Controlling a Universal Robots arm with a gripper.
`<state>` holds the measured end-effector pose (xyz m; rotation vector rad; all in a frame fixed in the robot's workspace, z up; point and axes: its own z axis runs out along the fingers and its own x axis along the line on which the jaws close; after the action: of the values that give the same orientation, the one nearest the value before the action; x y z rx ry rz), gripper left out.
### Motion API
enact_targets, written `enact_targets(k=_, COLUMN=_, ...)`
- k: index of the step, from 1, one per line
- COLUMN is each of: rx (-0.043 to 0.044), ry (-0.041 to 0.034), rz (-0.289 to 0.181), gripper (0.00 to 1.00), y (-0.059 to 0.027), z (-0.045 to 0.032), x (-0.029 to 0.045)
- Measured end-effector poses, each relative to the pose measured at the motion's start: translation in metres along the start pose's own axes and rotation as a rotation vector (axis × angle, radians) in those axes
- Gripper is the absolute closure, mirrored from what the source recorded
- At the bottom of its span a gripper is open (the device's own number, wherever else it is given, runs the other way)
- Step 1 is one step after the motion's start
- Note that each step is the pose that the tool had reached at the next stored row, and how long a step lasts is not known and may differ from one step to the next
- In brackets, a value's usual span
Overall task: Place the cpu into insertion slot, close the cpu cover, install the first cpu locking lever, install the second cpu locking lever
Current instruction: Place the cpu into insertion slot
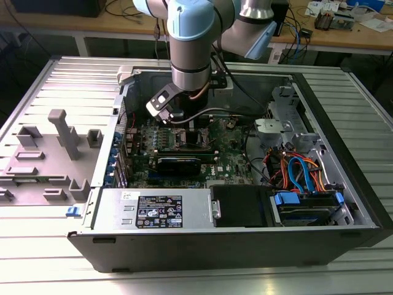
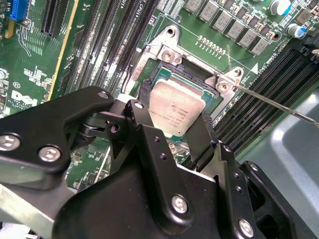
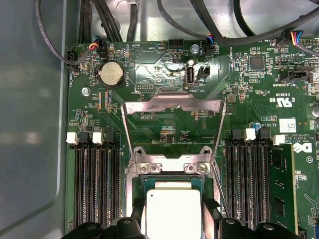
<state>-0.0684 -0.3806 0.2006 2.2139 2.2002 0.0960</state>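
The cpu (image 2: pixel 175 107), a flat square chip with a silver-grey top, sits between my two black fingers (image 2: pixel 144 97) right over the insertion slot (image 2: pixel 167 52). I cannot tell whether it rests in the socket or hangs just above it. My gripper (image 3: pixel 173 219) is shut on the cpu (image 3: pixel 173 209) at two opposite edges. The cpu cover (image 3: pixel 172 104), a silver frame with a large window, stands swung open beyond the insertion slot (image 3: pixel 172 168). A thin metal locking lever (image 2: pixel 271 103) sticks out beside the socket. In the exterior view my arm (image 1: pixel 190 67) reaches down into the computer case.
Long black memory slots (image 3: pixel 97 189) flank the socket on both sides. A coin battery (image 3: pixel 110 74) and cable plugs sit beyond the open cover. The case walls (image 1: pixel 307 92), drive cables (image 1: pixel 301 172) and power supply (image 1: pixel 156 212) ring the board. A grey fixture (image 1: pixel 58 153) lies at the exterior view's left.
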Motion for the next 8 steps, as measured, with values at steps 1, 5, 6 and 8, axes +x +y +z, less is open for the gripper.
enact_targets(k=1, rx=0.0, ry=0.0, rz=0.0, gripper=0.46, y=0.0, z=0.0, x=0.0)
enact_targets(k=5, rx=0.0, ry=0.0, rz=0.0, gripper=0.46, y=0.0, z=0.0, x=0.0)
enact_targets(k=6, rx=0.0, ry=0.0, rz=0.0, gripper=0.46, y=0.0, z=0.0, x=0.0)
enact_targets(k=8, rx=0.0, ry=-0.0001, rz=0.0, gripper=0.46, y=0.0, z=0.0001, x=0.0)
